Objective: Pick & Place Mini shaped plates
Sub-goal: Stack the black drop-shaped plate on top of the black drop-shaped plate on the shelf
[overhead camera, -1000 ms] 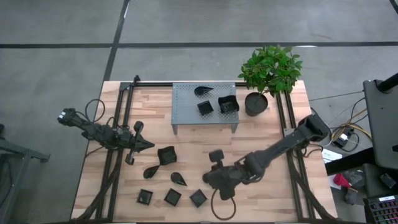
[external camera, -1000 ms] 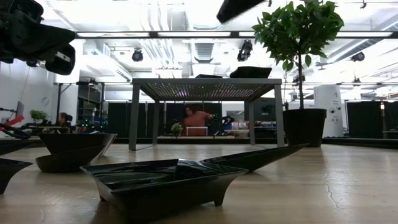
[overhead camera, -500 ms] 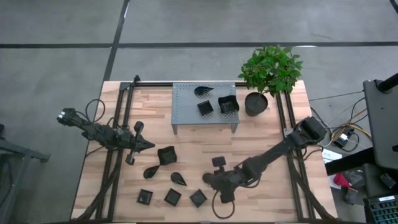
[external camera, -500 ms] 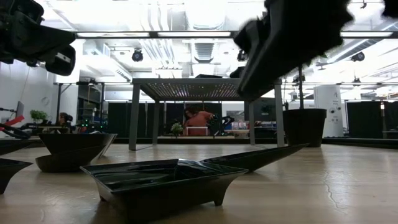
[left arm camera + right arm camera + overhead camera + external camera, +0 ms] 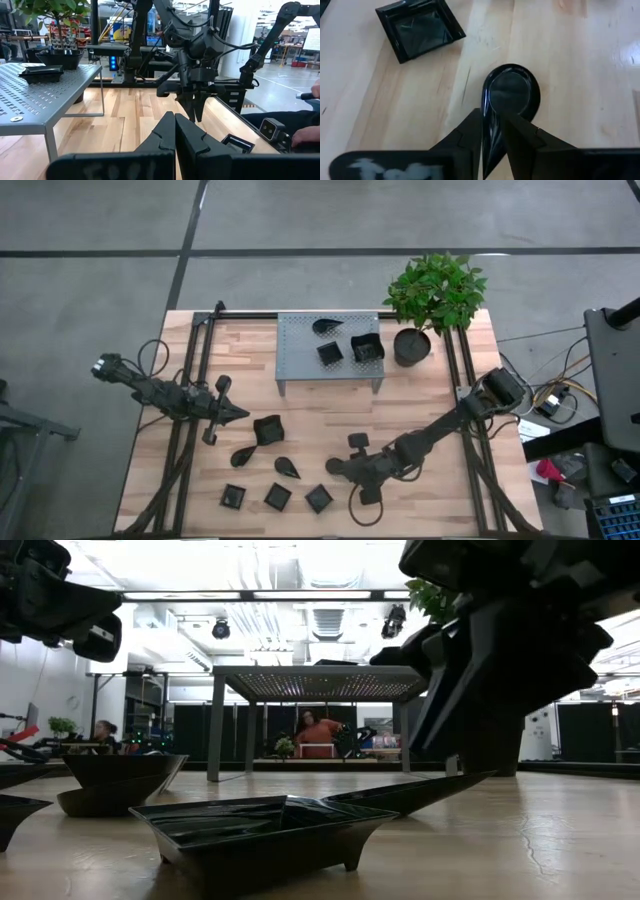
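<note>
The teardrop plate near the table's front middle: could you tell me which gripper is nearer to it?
Right. The right gripper has its fingers aimed down at the teardrop plate's pointed tip. The left gripper waits farther off, beside the wavy-edged plate.

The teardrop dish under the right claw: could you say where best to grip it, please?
Grip the teardrop dish by its narrow pointed tail, from above: the right claw already aims down at that thin raised rim, while the rounded bowl end looks too wide for the fingers.
</note>
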